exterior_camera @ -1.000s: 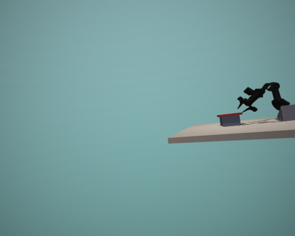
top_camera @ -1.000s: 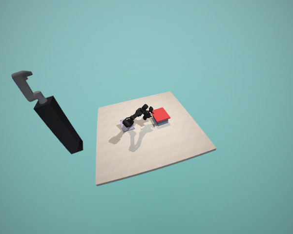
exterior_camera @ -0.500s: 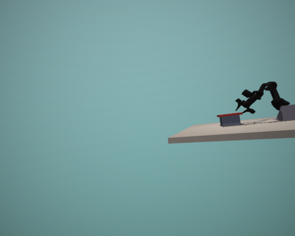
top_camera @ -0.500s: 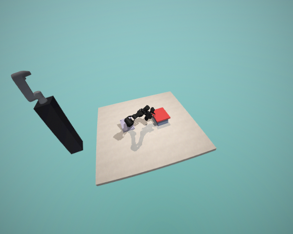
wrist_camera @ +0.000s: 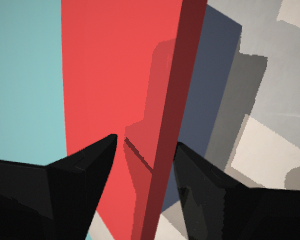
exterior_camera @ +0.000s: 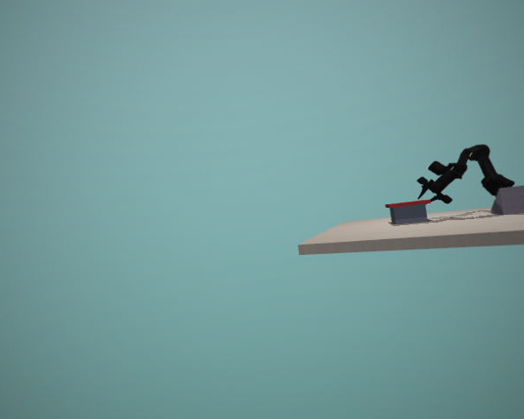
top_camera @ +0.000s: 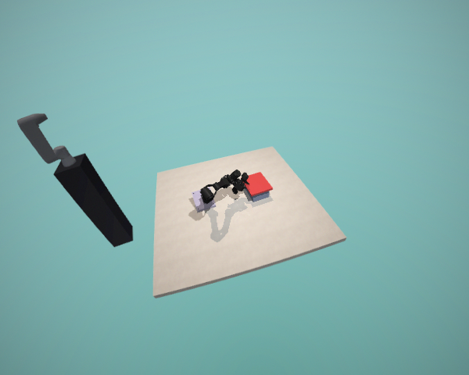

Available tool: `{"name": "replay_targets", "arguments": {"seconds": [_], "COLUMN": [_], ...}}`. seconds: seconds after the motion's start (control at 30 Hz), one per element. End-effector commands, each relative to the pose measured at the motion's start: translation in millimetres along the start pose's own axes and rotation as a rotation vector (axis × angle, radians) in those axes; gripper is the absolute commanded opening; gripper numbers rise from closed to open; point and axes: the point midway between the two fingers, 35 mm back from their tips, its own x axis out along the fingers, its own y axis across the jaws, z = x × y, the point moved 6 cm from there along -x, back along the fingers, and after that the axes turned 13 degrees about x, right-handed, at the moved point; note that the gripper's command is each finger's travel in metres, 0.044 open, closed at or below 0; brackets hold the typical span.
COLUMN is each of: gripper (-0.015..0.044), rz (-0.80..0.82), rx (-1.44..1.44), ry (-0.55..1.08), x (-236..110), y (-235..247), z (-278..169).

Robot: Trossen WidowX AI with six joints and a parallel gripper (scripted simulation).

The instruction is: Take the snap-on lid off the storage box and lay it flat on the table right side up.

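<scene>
A square beige bench [top_camera: 266, 258] is carrying a black arm [top_camera: 220, 184] mounted on a pale lilac base block [top_camera: 197, 202], and a blue-grey storage box [top_camera: 261, 197] capped by a red lid [top_camera: 259, 182]. The box is standing near the middle of the bench, just beside the arm's reach, and the lid is sitting flat on it, overhanging the walls slightly. In the exterior view the lid [exterior_camera: 407, 203] is showing as a thin red slab on the box [exterior_camera: 409, 214], with the gripper [exterior_camera: 429, 195] coming in at the edge nearest the arm [exterior_camera: 477, 157].

The wrist view is looking along the lid's edge. One finger [wrist_camera: 92, 165] is lying over the lid's red top [wrist_camera: 115, 75] and the other [wrist_camera: 200, 180] is lying outside its darker red side rim [wrist_camera: 182, 100], beside the box wall [wrist_camera: 210, 75]. The gripper [wrist_camera: 145, 147] is straddling that rim with its jaws partly apart and narrowing; a gap is showing on each side of the rim, so nothing is gripped. The fingers are throwing a shadow onto the lid's top.

Off the bench, well apart to one side, a tall black post [top_camera: 93, 201] is carrying a grey bent bracket [top_camera: 38, 135]; neither is lying near the arm. Nothing is standing between the gripper and the lid. The arm's shadow [top_camera: 223, 219] is falling on the bench between base block and box.
</scene>
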Motion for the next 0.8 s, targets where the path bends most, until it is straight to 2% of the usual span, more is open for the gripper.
{"name": "replay_targets", "arguments": {"seconds": [0.0,0.27,0.4,0.43,0.77], "gripper": [0.0168,0.0115,0.0010,0.0000,0.0000], "rz": [-0.007,-0.007,-0.007,-0.007,-0.008], "rx": [-0.010,-0.010,-0.010,-0.010,-0.006], "ry": [0.004,0.004,0.004,0.004,-0.001], "x": [1.3,1.3,1.3,1.3,-0.4], "y": [-2.3,-2.3,-2.3,-2.3,-1.4], "z": [-1.0,-1.0,-1.0,-1.0,-0.3]}}
